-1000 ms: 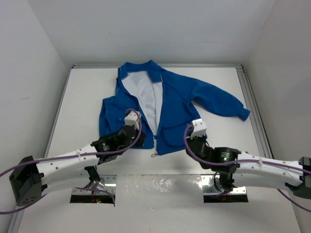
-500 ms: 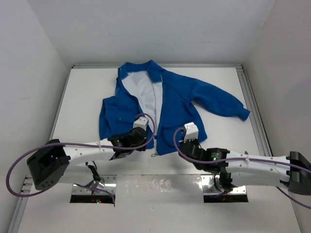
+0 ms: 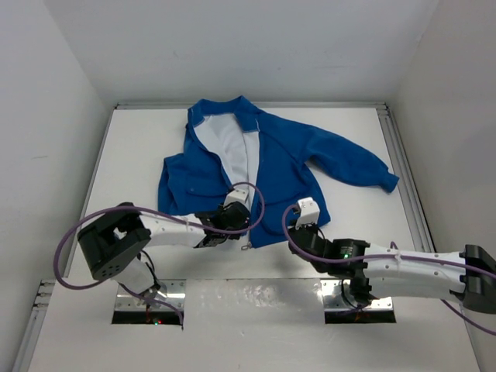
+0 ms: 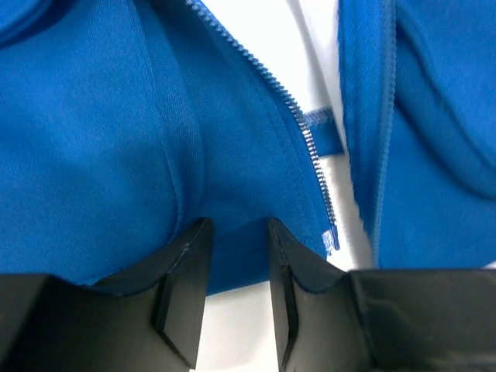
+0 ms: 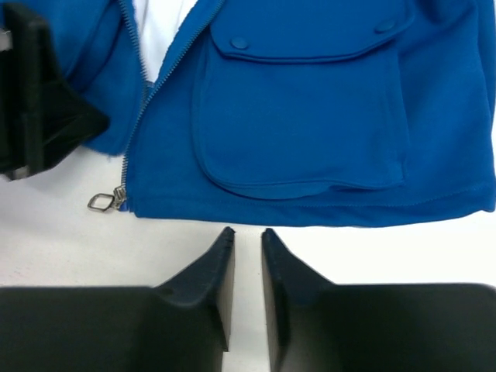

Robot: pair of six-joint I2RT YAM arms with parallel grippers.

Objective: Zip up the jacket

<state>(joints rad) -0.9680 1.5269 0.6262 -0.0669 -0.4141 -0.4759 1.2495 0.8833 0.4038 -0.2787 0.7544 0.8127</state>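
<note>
The bright blue jacket (image 3: 279, 167) lies open and flat on the white table, its white lining (image 3: 236, 155) showing. Its metal zipper pull (image 3: 246, 247) sits at the bottom of the right front panel and also shows in the right wrist view (image 5: 101, 203). My left gripper (image 3: 231, 227) is open, its fingertips over the bottom hem of the left front panel (image 4: 116, 155), beside the zipper teeth (image 4: 310, 147). My right gripper (image 3: 297, 232) is empty with a narrow gap between the jaws. It hovers above the table just short of the hem below the front pocket (image 5: 302, 101).
The table is walled in on the left, back and right, with a metal rail (image 3: 403, 163) along the right side. The jacket's right sleeve (image 3: 356, 167) spreads toward that rail. My left gripper's black body (image 5: 39, 101) shows in the right wrist view.
My left gripper has moved down to the hem beside the zipper opening. My right gripper has shifted slightly left along the hem.
</note>
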